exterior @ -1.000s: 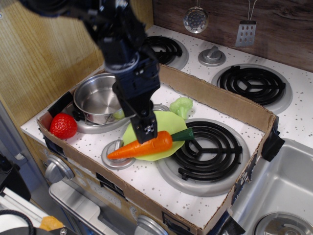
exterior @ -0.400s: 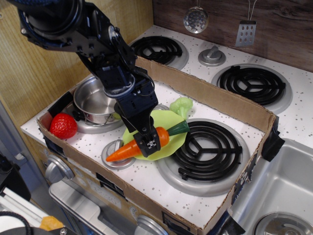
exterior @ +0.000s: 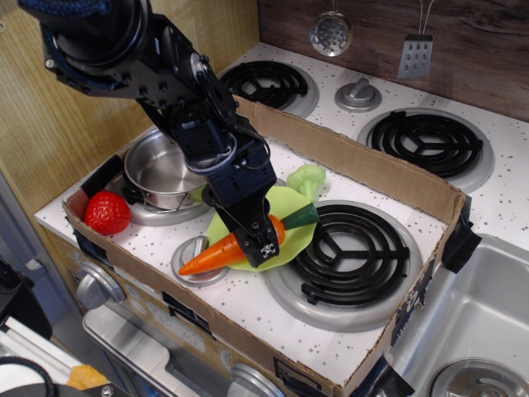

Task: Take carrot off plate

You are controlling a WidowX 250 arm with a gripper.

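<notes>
The carrot (exterior: 223, 251) lies across the lime plate (exterior: 289, 246), tip hanging over the near-left rim, green cap pointing far-right. The fingers (exterior: 263, 241) straddle its middle; whether they pinch it I cannot tell. Best to squeeze mid-body, then lift straight before carrying it clear. The black arm reaches down from the far left, over the steel pot (exterior: 161, 169).

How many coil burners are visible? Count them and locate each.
4: front coil beside the plate, back-left coil, back-right coil, and one under the pot, mostly hidden.
</notes>
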